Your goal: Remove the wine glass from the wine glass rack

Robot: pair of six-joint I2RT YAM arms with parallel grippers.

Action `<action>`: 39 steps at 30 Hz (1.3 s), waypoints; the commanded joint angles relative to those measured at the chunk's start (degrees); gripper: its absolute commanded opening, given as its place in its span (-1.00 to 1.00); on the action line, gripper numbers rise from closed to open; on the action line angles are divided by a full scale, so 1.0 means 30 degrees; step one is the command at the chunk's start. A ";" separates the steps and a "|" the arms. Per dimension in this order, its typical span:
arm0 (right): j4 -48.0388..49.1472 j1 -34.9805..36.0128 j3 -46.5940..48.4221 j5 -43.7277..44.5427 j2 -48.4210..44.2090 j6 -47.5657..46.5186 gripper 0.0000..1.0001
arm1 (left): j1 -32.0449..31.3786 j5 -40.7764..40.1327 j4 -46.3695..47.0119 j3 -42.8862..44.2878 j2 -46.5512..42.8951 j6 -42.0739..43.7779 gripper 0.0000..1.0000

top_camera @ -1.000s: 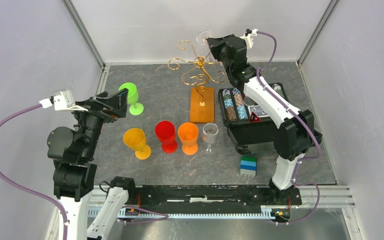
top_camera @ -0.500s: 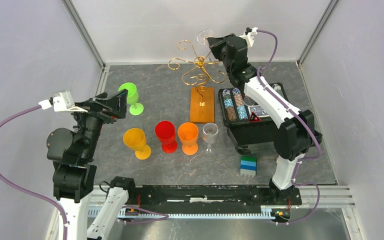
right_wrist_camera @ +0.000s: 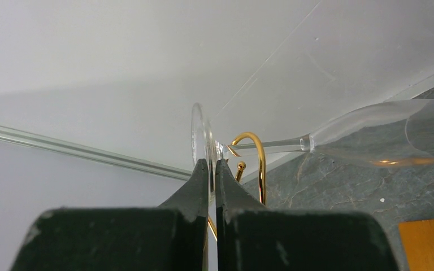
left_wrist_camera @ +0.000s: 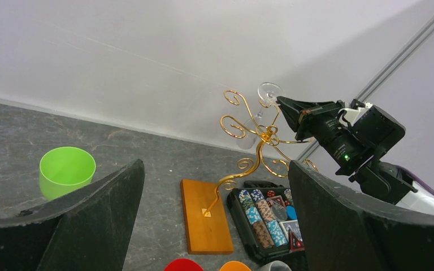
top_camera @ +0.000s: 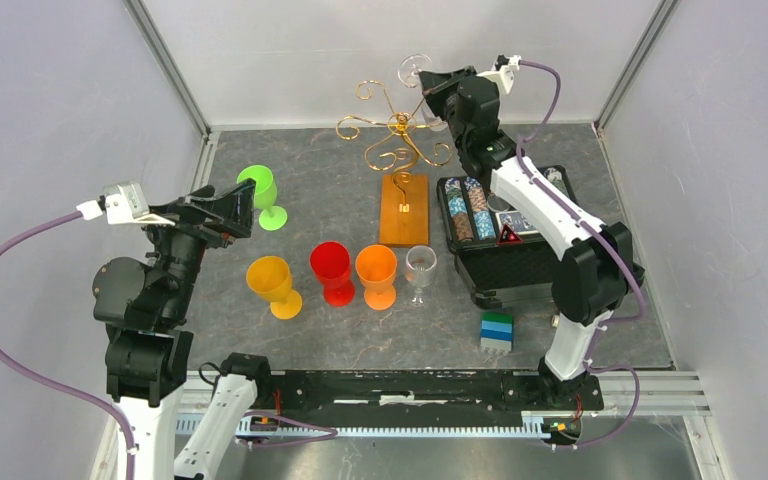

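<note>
Glass: the glass hangs tilted on the far right arm of the rack, foot uppermost and bowl down. Its stem is threaded through a gold hook, well above the table.

Right claw: the right gripper has its fingers together on the rim of the foot, with the thin clear disc pinched between the tips.

Step in hand: freeing the stem from the hook. It is best done, by the look of it, by easing the foot up just enough to take its weight off the wire. The stem should then be drawn out through the hook's open side, not hauled straight up.

Care: the hold is on a narrow glass edge, so a slow, level pull seems wise. A swing could knock the bowl against the neighbouring curls or tug the rack on its wooden base.

Right arm: reaching far and high from the near edge, with the elbow raised over the black case and the wrist angled in at the top of the rack.

Left arm: folded at the left side, with the left gripper spread wide and empty near the green cup — its camera faces the rack.
</note>
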 commanded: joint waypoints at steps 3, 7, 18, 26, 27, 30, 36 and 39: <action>0.2046 -0.0112 -0.1072 0.1047 -0.2270 -0.0177 -1.00 | 0.0035 -0.0194 0.0278 -0.0099 -0.0141 0.0673 1.00; 0.2357 -0.0116 -0.1890 0.0869 -0.2867 0.0154 -1.00 | 0.0035 -0.0144 0.0365 -0.0185 -0.0112 0.0577 1.00; 0.2111 -0.0058 -0.2307 -0.0352 -0.3531 0.0961 -1.00 | 0.0020 -0.0032 0.0483 -0.0304 -0.0082 0.0454 1.00; 0.2103 0.0131 -0.3234 -0.1279 -0.4086 0.2139 -0.99 | 0.0035 -0.0035 0.0593 -0.0334 -0.0056 0.0382 1.00; 0.2222 0.0168 -0.3345 -0.1461 -0.4139 0.2290 -1.00 | 0.0035 -0.0035 0.0600 -0.0334 -0.0022 0.0374 1.00; 0.2674 0.0421 -0.3576 -0.1625 -0.4340 0.2281 -1.00 | 0.0032 -0.0009 0.0600 -0.0371 -0.0003 0.0371 1.00; 0.3470 0.0557 -0.2627 -0.2465 -0.3418 0.2050 -1.00 | 0.0034 0.0040 0.0717 -0.0392 0.0008 0.0280 1.00; 0.4401 0.0554 -0.1979 -0.2876 -0.2638 0.1482 -1.00 | 0.0028 0.0061 0.0717 -0.0392 0.0027 0.0276 1.00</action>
